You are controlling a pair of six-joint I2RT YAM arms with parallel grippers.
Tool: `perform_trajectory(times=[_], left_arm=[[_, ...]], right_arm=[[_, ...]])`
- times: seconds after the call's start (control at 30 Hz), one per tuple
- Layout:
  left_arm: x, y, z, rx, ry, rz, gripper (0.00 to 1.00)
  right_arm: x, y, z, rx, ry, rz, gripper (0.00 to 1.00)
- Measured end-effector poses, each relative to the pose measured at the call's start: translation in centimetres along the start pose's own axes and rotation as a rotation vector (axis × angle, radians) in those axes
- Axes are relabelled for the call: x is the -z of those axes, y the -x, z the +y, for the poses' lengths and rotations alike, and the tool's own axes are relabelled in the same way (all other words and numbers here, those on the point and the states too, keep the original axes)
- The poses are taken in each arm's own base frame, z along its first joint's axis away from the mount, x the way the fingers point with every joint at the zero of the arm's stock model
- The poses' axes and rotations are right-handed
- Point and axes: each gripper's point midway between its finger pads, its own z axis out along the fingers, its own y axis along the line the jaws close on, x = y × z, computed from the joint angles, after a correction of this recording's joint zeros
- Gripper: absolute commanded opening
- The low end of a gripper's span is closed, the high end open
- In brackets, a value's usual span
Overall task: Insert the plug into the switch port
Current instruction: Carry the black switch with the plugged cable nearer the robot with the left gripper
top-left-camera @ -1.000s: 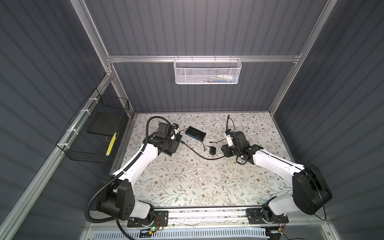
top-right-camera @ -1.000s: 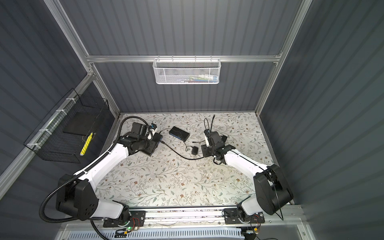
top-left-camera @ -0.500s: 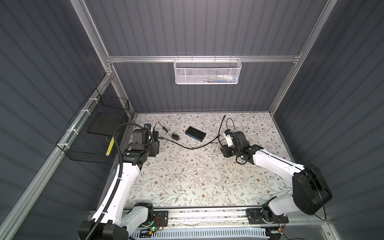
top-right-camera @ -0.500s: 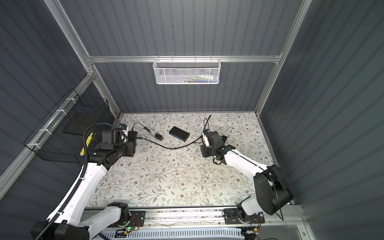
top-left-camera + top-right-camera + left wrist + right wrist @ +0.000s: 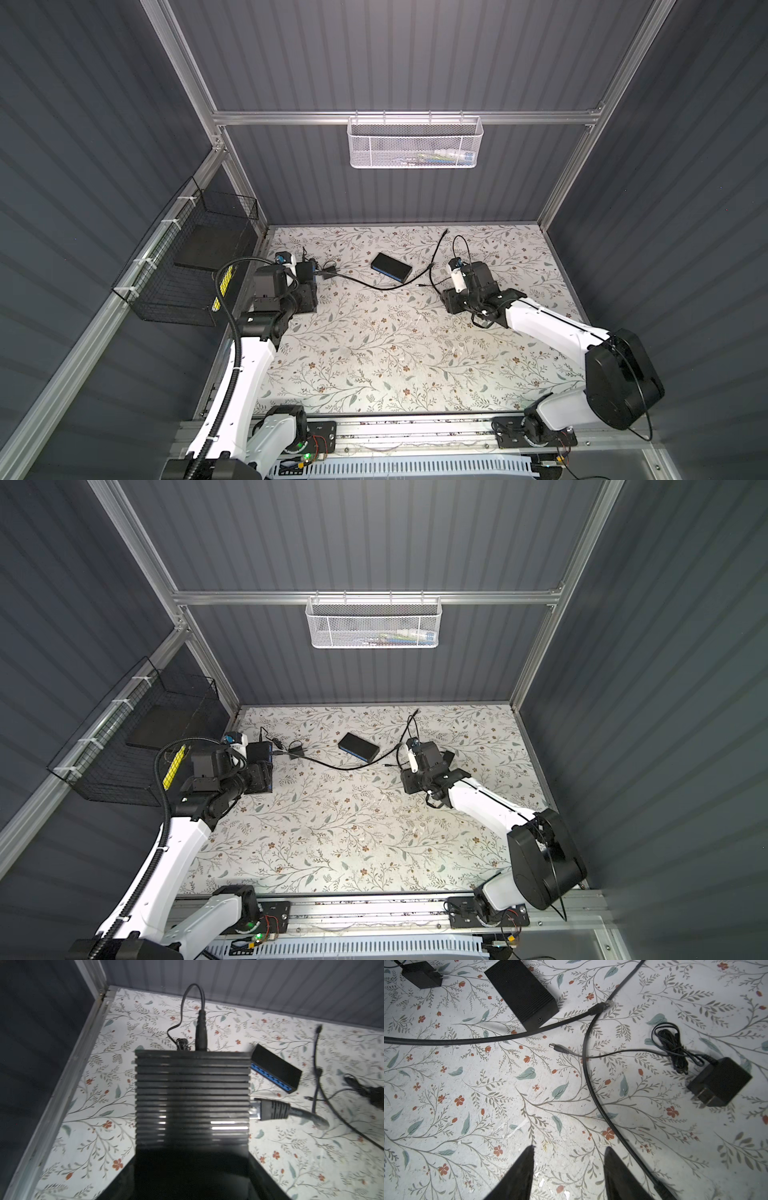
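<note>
Switch port [image 5: 539, 1020]: small socket in the short end face of the switch [image 5: 521, 991]. The switch is a flat matte black box with fine ribs on top and a blue face [image 5: 270, 1078] carrying a row of ports. It lies flat at the upper centre of the floral mat [image 5: 374, 353] in both top views. Barrel plug [image 5: 556, 1047]: loose on the mat just below-right of the port, not touching it, metal tip pointing left. Its thin wire runs to a blocky black wall adapter [image 5: 720, 1082] at right.

Right gripper [image 5: 569, 1148]: pointed black fingers apart, nothing between them, over bare mat at lower centre. Thick black cable [image 5: 587, 1076] passes beside one finger; contact unclear.

Left gripper [image 5: 308, 279], at the left edge of the mat: jaws wide, clamped on a ribbed black box [image 5: 191, 1095].
</note>
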Motion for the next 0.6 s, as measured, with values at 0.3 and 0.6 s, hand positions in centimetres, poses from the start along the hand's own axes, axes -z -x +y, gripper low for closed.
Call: perform_trajectory(times=[0.3, 0.6], left_arm=[[0.7, 2.4, -1.1, 0.019, -0.072, -0.077, 0.61], [2.5, 2.9, 2.5, 0.167, 0.071, -0.204, 0.64]], right_arm=[[0.0, 1.6, 0.5, -0.012, 0.008, -0.026, 0.55], [-1.1, 1.1, 0.7, -0.016, 0.011, 0.004, 0.55]])
